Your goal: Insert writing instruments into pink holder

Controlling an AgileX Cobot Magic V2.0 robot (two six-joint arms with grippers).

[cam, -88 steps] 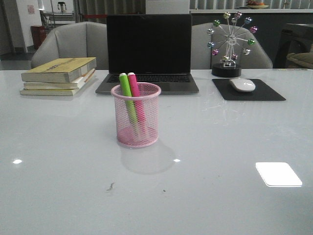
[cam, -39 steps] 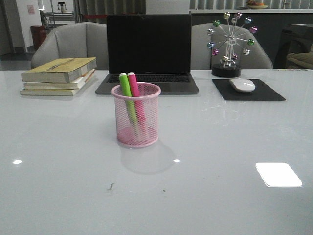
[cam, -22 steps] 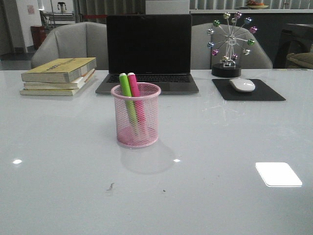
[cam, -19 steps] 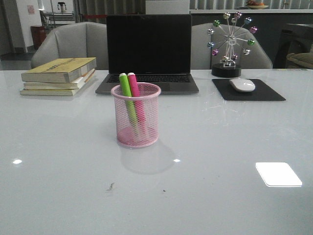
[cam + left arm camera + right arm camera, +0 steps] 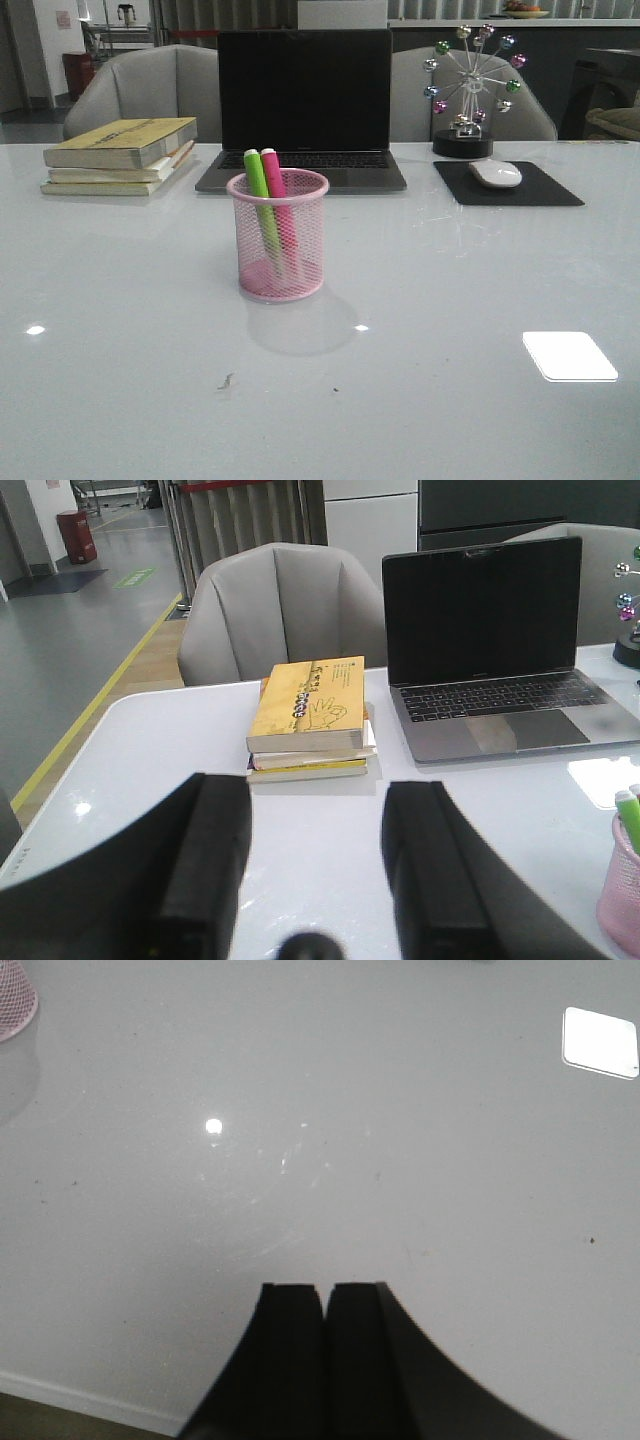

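Green marker [image 5: 259, 190] and pink marker [image 5: 278, 200] stand in pink holder [image 5: 278, 238], frame centre. Left fingers [image 5: 205, 865] wide, right fingers [image 5: 290, 1345] pressed together, both empty. Risk: careless arm sweep topples light holder.

Matte black grippers, seen only from the wrist cameras

The left gripper [image 5: 320, 880] has two broad, flat, blocky black fingers [image 5: 205, 870]; the right gripper [image 5: 325, 1360] shows plain black rectangular fingers [image 5: 290, 1355] with squared tips.

The white table [image 5: 120, 330] bears the pink holder [image 5: 279, 240], laptop [image 5: 304, 105], books [image 5: 120, 155], mouse pad [image 5: 510, 184].
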